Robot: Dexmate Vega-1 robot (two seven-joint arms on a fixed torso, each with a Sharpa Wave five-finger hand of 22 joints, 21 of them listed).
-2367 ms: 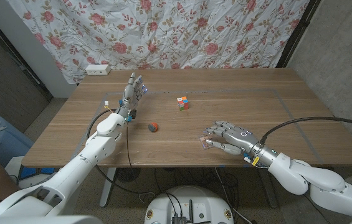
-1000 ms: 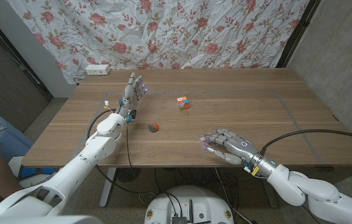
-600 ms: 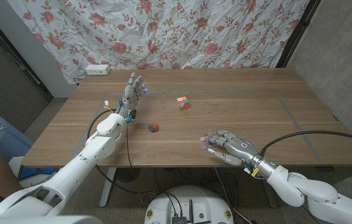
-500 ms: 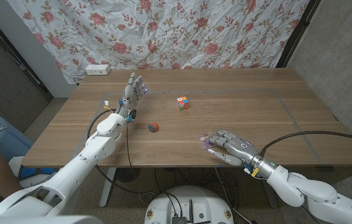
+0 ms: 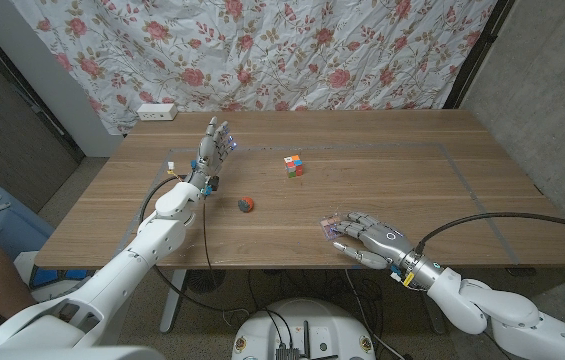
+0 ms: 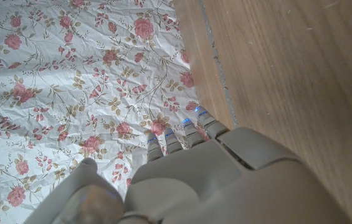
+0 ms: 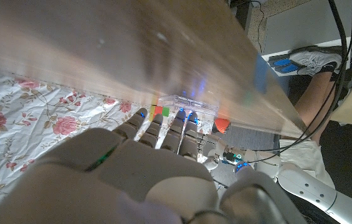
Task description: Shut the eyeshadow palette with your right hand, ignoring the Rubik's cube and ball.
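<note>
A wooden table (image 5: 382,170) seen from above, with a crumpled floral cloth (image 5: 292,50) hanging behind it and a white power strip (image 5: 156,111) at the far left corner. On the left side, the robot's left hand (image 5: 213,150) is held edge-on well above the table, fingers straight, held together and pointing away from the robot, holding nothing. In the left wrist view, the back of that hand (image 6: 213,180) shows against the cloth and wood, fingertips lit blue.

Nearer the middle, a small red and blue ball (image 5: 246,204) sits on the bare wood. Beyond it and a little to the right is a Rubik's cube (image 5: 293,165), well apart from both hands.

Right of centre, near the front edge, the right hand (image 5: 362,237) lies palm down with fingers spread over the eyeshadow palette (image 5: 330,228), a small clear and pinkish case whose edge peeks out past the fingertips. The hand seems to press on it rather than grasp it, though the fingers hide most of the case. In the right wrist view the palette (image 7: 194,104) looks clear and flat just beyond the fingertips (image 7: 163,127); that picture is blurred.
</note>
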